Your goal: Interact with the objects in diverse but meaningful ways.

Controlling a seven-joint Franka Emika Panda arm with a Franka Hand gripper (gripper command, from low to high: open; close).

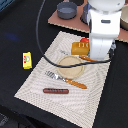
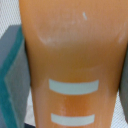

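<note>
The golden bread loaf [image 2: 72, 55] fills the wrist view, its pale score marks showing. My gripper [image 2: 70, 75] is shut on it, with a grey-teal finger [image 2: 10, 70] pressed against one side and a dark finger edge at the other. In the exterior view the loaf [image 1: 78, 48] is held above the mat's far edge under the white arm, which hides the gripper. The red tomato [image 1: 84, 40] peeks out just behind the loaf. The yellow packet [image 1: 27, 60] lies off the mat at the exterior view's left. The brown sausage [image 1: 56, 91] lies near the mat's front. The grey pan [image 1: 67, 9] stands at the back.
A tan plate [image 1: 71, 67] sits mid-mat with an orange-handled fork [image 1: 65, 79] in front of it and a knife [image 1: 85, 58] behind it. The woven placemat [image 1: 40, 85] lies on a dark table. A brown board [image 1: 60, 20] and a white bowl [image 1: 124, 17] are at the back.
</note>
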